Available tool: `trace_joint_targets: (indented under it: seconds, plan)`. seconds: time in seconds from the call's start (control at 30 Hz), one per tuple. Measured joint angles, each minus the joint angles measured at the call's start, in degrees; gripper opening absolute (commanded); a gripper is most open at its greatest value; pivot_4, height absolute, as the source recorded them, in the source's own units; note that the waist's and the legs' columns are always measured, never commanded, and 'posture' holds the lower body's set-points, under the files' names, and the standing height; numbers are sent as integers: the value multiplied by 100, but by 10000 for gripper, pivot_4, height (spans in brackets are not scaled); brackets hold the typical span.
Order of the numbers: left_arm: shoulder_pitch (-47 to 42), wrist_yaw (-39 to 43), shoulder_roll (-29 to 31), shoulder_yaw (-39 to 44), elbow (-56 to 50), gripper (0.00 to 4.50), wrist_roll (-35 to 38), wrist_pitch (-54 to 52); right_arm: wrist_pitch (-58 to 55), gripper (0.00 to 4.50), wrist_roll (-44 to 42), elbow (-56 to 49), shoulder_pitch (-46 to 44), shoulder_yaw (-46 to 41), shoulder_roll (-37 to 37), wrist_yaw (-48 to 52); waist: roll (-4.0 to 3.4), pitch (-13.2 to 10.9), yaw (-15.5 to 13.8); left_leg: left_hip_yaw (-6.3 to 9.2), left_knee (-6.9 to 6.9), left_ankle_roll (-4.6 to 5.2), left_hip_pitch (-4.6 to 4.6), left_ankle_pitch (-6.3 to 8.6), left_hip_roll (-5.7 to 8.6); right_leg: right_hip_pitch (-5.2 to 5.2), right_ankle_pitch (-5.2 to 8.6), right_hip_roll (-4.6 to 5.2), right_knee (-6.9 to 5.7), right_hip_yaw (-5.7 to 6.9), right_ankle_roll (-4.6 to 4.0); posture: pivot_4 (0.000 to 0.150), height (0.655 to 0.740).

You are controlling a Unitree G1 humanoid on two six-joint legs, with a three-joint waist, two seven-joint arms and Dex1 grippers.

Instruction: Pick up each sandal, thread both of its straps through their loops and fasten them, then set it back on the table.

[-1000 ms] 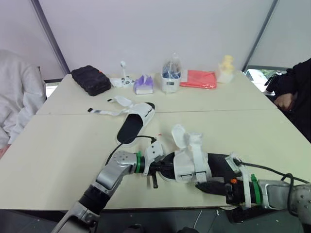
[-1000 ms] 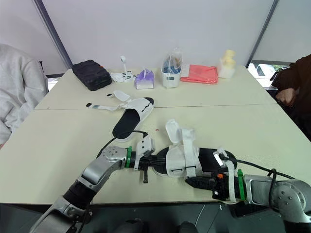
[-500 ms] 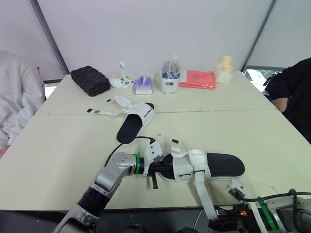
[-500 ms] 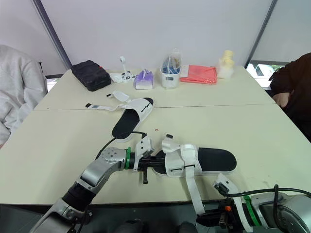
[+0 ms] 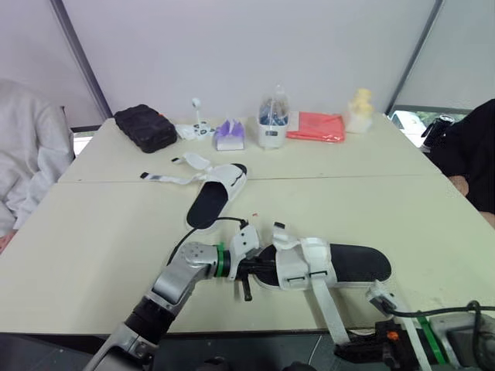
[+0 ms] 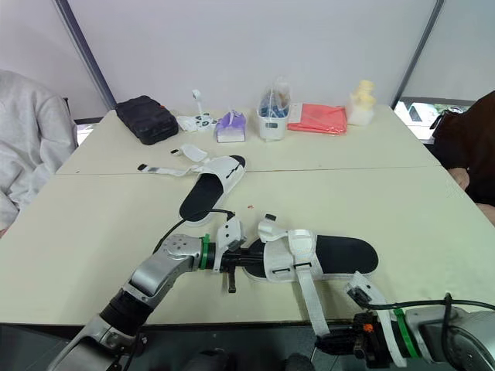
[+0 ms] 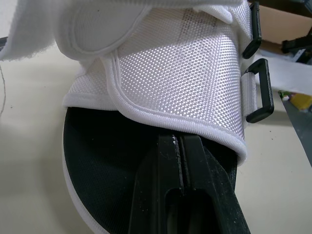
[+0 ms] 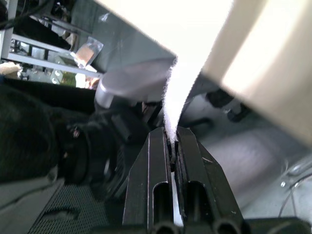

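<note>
Left gripper [image 5: 261, 267] clenched on toe end of the near sandal [image 5: 352, 263], long strap [image 5: 326, 309] trailing from sandal's side, its tip pinched in right gripper [image 5: 346, 354]

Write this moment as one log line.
left fingers: shut on near sandal | right fingers: shut on strap, past table edge | far sandal: unfastened

Bare bench [image 5: 85, 239] lies open far left and far right of the near sandal [image 5: 356, 263]. Its strap [image 5: 326, 308] stretches straight over the front edge, barring passage there. The second sandal [image 5: 210, 202] blocks the middle; a black pouch [image 5: 145, 127] and a red cloth [image 5: 315, 126] crowd the far edge.
</note>
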State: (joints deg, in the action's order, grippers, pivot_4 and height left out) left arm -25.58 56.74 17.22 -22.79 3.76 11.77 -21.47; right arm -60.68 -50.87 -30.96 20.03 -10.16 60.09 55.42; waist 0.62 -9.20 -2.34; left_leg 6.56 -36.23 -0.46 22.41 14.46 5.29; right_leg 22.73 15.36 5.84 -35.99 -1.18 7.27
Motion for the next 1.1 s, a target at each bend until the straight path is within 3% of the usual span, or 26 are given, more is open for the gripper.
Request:
trace_joint_targets:
  seconds: [0.4,0.63,0.8,1.1]
  plan:
    - [-7,39,-23,0,83,0,0,62,-145,367,-795,-765,324,-1201,38,242,1,0,0,0,-3,0,-3,0,0,-8,0,1,2,0,1,1500,7400]
    - [-59,78,-24,-7,153,0,-1,90,-461,367,-2847,-197,-1062,-1982,278,-96,3,-1,3,1,-2,1,-4,0,-2,-12,0,4,11,1,-1,1500,7400]
    - [-58,100,-32,-11,152,0,0,102,-475,367,-3855,341,-2001,-1434,113,-1091,5,-2,2,4,1,4,3,2,-2,-10,0,8,24,3,-2,1500,7400]
    - [17,8,-29,11,59,0,0,54,-476,367,-3372,1543,-3308,-184,-863,-2103,0,1,16,1,0,5,1,2,-2,-8,-1,5,23,0,-3,1500,7400]
